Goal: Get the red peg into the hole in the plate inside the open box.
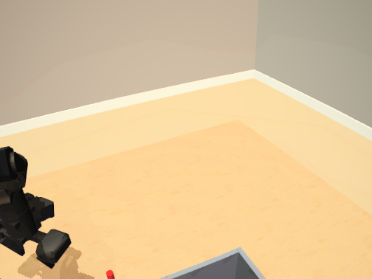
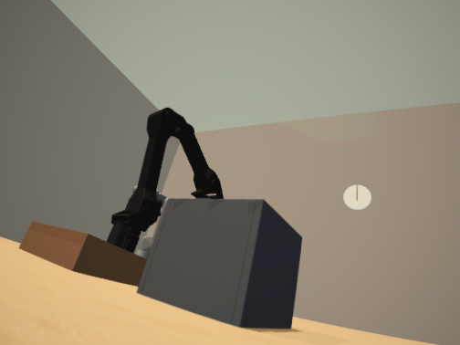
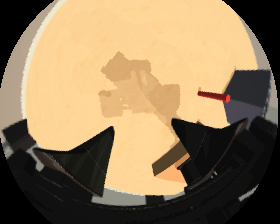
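The red peg [image 1: 110,274] [image 3: 212,96] stands upright on the table beside the box; its lower part is cut off in the top view. The grey open box [image 1: 207,261] [image 2: 205,259] [image 3: 245,92] shows its rim and part of its dark inside in the top view. The plate and its hole are not visible. My gripper [image 1: 37,257] [image 3: 143,125] is open and empty above the table, left of the peg in the top view. In the wrist view the peg lies up and right of the right finger, outside the gap. In the exterior view the box hides the fingers.
A brown block [image 2: 55,245] [image 3: 170,159] sits on the table near the arm's base, behind the right finger in the wrist view. The arm [image 2: 152,163] arches up and over behind the box. Walls with a white skirting [image 1: 129,100] stand beyond the table.
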`<state>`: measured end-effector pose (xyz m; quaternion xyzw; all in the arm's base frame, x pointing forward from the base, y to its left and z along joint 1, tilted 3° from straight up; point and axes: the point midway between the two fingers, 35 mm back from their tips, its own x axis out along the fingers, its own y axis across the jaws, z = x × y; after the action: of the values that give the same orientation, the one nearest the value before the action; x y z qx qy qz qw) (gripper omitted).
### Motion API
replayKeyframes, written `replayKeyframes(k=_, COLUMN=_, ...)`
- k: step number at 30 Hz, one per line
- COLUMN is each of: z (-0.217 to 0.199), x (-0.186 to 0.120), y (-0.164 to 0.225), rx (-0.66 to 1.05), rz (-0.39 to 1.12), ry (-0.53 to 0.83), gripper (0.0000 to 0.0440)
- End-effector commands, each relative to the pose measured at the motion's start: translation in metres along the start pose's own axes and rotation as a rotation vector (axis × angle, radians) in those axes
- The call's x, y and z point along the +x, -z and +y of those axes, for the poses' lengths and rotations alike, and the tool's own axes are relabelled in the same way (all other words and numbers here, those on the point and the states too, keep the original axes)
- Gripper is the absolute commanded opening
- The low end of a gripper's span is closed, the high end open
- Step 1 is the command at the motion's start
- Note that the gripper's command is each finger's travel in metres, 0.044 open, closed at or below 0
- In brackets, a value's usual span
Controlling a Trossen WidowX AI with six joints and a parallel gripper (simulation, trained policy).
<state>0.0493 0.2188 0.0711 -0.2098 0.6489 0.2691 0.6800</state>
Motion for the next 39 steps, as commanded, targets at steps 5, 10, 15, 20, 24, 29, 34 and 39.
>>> replayKeyframes(k=5, z=-0.021, x=-0.009, y=-0.018, rx=0.264, rz=-0.032, ry=0.047, gripper=0.0392)
replayKeyframes(k=10, z=-0.035, x=-0.015, y=-0.027, rx=0.436, rz=-0.048, ry=0.069, gripper=0.0396)
replayKeyframes(k=15, z=-0.049, x=-0.021, y=-0.034, rx=0.609, rz=-0.061, ry=0.089, gripper=0.0401)
replayKeyframes(k=20, z=-0.064, x=-0.027, y=-0.04, rx=0.783, rz=-0.07, ry=0.106, gripper=0.0405)
replayKeyframes(k=24, z=-0.077, x=-0.031, y=-0.043, rx=0.922, rz=-0.074, ry=0.118, gripper=0.0407)
replayKeyframes(k=29, z=-0.092, x=-0.037, y=-0.045, rx=1.095, rz=-0.074, ry=0.133, gripper=0.041)
replayKeyframes(k=34, z=-0.108, x=-0.042, y=-0.044, rx=1.269, rz=-0.064, ry=0.146, gripper=0.0412)
replayKeyframes(k=39, z=-0.122, x=-0.046, y=-0.04, rx=1.434, rz=-0.041, ry=0.154, gripper=0.0413)
